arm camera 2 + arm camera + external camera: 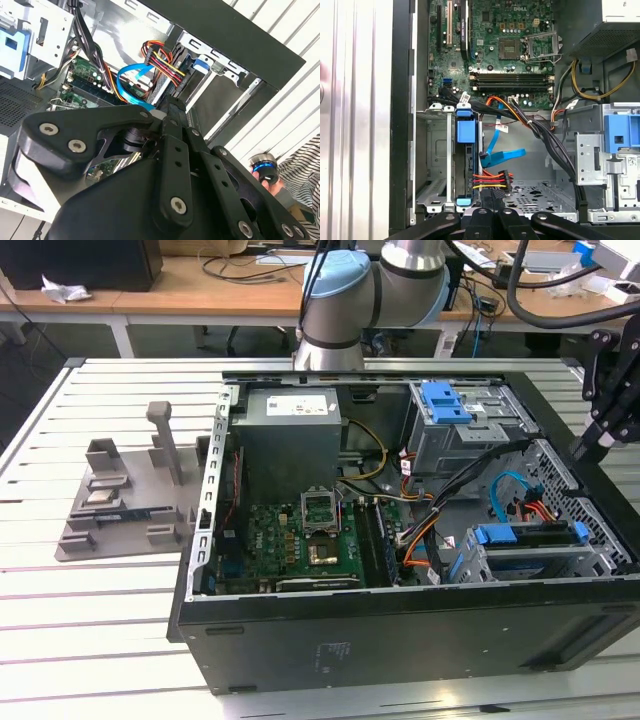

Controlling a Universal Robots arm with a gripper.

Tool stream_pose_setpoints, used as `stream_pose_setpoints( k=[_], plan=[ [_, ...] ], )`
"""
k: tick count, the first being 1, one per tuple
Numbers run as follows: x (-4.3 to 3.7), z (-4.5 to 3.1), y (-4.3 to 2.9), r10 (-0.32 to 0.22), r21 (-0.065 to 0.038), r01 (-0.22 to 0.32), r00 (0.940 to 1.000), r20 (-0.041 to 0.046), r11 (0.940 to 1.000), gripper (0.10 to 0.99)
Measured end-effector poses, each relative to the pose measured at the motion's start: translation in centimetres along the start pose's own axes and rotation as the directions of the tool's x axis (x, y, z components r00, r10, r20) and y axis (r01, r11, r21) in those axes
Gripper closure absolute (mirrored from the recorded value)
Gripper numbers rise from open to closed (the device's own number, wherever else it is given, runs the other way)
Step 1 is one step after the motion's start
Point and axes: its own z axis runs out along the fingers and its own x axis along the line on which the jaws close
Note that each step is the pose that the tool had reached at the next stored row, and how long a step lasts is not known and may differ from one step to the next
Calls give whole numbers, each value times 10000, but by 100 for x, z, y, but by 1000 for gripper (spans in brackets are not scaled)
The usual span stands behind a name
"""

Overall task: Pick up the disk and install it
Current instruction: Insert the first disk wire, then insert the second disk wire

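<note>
The disk (528,537) sits on edge in the lower drive cage of the open computer case (400,640), at the exterior view's right. Its blue carrier bracket runs along the top. In the first wrist view the disk (465,167) stands in the cage slot with blue tabs at both ends. My black gripper (584,447) hangs above the case's right wall, apart from the disk, with its fingers together and nothing between them. In both wrist views the fingers (493,200) (172,107) point toward the cage and the red-yellow-black cable plug.
A grey power supply (290,430), the green motherboard (310,530) and a blue latch (445,400) on the upper bay lie inside the case. Orange and blue cables (505,490) cross its middle. A grey fixture (120,495) stands on the slatted table. A striped sleeve (300,170) shows beside the case.
</note>
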Motion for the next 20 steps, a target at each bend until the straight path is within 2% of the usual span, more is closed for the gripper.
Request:
stream_pose_setpoints(
  k=[16,17,18,19,20],
  plan=[
    [0,-1,0,-1,0,1,10000,6,10000,973],
    [0,-1,0,-1,0,1,10000,5,10000,914],
    [0,-1,0,-1,1,1,10000,6,10000,792],
    [-1,-1,0,0,1,0,10000,7,10000,725],
    [-4,2,37,-2,1,2,10000,6,10000,725]
  ],
)
